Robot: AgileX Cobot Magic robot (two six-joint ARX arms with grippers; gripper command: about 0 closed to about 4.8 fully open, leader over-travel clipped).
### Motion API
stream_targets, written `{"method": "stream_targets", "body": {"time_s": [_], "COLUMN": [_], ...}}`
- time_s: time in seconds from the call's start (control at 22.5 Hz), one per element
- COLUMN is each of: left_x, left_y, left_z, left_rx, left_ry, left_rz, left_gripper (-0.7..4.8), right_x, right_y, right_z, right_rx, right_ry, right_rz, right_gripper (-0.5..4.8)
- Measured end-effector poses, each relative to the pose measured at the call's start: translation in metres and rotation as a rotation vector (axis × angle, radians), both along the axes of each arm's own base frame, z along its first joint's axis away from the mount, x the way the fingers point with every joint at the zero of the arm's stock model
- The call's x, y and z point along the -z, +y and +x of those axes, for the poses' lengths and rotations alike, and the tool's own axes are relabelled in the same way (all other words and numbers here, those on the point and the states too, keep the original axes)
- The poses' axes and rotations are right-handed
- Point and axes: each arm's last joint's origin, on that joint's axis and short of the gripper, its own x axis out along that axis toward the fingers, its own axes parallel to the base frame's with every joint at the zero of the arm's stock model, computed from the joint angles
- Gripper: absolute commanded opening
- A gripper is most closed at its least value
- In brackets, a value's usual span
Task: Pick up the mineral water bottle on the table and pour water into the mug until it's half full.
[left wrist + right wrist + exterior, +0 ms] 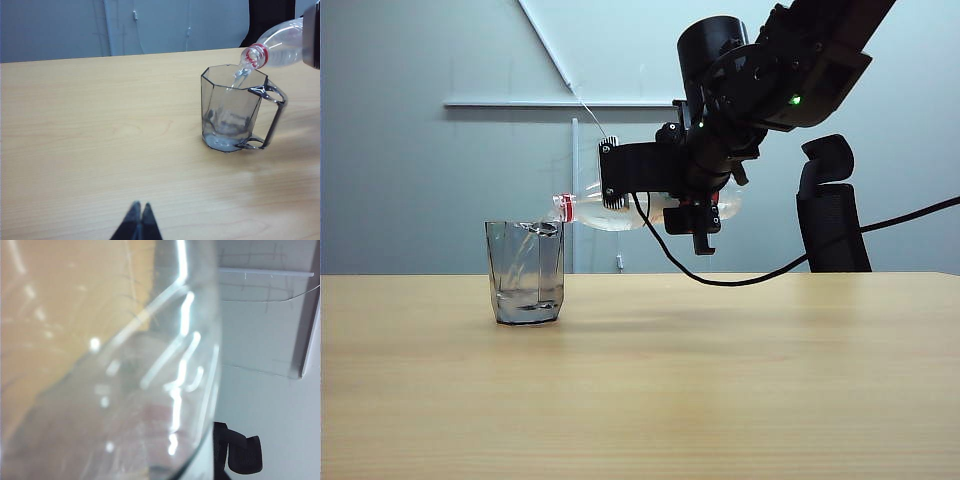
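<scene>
Right gripper (692, 215) fingers clamp the mineral water bottle (620, 212) (black chair (832, 215) behind).

Nothing here can be read. The mineral water bottle (620, 212) shows only its red neck ring; its label is hidden in the right gripper (695, 225). The mug (232, 110) carries no marking.

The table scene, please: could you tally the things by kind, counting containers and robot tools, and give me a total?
Bottles: 1, the mineral water bottle, tipped over the mug and clamped in the right tool.
Cups: 1, the mug, standing on the table.
Tools: 2, the right tool above the table and the left tool, shut, low over the table.
Total: 4
</scene>
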Motion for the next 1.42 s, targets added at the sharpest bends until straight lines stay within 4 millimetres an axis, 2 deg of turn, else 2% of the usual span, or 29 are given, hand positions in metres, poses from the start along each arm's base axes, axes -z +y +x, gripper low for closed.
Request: {"method": "stream_targets", "body": {"time_s": [1.42], "left_x": [0.0], "left_y": [0.0], "left_z": [0.0], "left_rx": [0.0], "left_ry": [0.0], "left_rz": [0.0], "left_gripper": [-0.02], "right_x": [-0.0003], "right_y": [0.0043], "right_z": [-0.0025], "right_rx": [0.0], "right_ry": [0.001], "right_rz": [0.01], "right_gripper": [2.78]}}
